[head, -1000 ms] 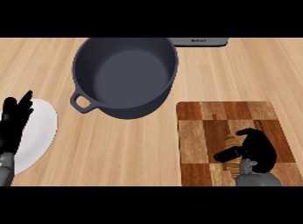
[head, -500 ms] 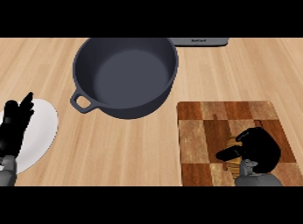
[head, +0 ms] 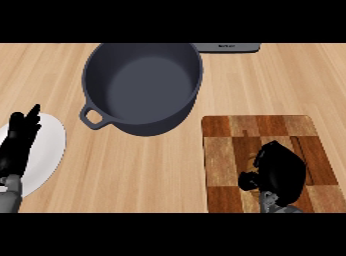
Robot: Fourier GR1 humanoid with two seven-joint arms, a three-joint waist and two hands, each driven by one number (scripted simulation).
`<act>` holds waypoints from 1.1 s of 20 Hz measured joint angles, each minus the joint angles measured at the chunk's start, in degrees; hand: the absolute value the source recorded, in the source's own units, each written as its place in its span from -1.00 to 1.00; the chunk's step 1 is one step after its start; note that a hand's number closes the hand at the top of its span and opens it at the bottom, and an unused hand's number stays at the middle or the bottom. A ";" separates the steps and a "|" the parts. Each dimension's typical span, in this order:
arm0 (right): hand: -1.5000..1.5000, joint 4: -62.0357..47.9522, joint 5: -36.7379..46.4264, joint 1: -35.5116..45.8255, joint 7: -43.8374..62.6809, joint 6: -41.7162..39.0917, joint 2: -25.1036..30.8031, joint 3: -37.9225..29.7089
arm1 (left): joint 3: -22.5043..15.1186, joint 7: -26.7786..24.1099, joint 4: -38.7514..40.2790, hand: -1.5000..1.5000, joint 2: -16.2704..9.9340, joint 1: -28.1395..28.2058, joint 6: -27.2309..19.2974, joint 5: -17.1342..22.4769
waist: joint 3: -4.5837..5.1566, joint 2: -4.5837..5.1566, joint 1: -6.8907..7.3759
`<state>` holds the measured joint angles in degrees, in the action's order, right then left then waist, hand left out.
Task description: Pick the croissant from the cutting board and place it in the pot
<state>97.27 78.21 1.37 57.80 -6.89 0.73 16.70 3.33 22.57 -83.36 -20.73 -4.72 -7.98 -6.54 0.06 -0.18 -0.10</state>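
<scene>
Fingers curled tighter since earlier: right robot hand [head: 281, 170] clenched over cutting board [head: 235, 145]; croissant hidden.

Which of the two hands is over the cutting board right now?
The right hand, curled down over the cutting board. The left hand rests open, fingers up, over the white plate at far left.

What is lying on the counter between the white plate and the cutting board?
In the head view, only bare wooden counter lies between the white plate and the cutting board. The dark pot stands farther back, beyond that stretch.
</scene>
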 measured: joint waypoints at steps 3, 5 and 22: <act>1.00 5.98 3.50 -0.75 -0.37 -2.82 0.15 5.32 | 0.21 -0.47 0.30 0.00 0.42 0.20 0.02 -0.16 | -0.01 -0.01 -0.08; 1.00 10.83 5.61 -1.10 -0.50 -3.27 0.07 7.92 | 0.96 -0.96 0.47 0.00 0.06 0.67 0.55 0.27 | -0.02 -0.05 -0.13; 1.00 19.31 7.92 35.66 2.90 -8.83 -0.28 16.89 | 1.27 -0.93 0.91 0.00 0.43 -0.54 1.88 -0.63 | 0.05 0.07 1.12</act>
<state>116.58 86.12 37.03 60.70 -15.72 0.46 33.59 4.60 21.65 -82.44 -20.30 -5.26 -6.10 -7.17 0.11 -0.11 1.02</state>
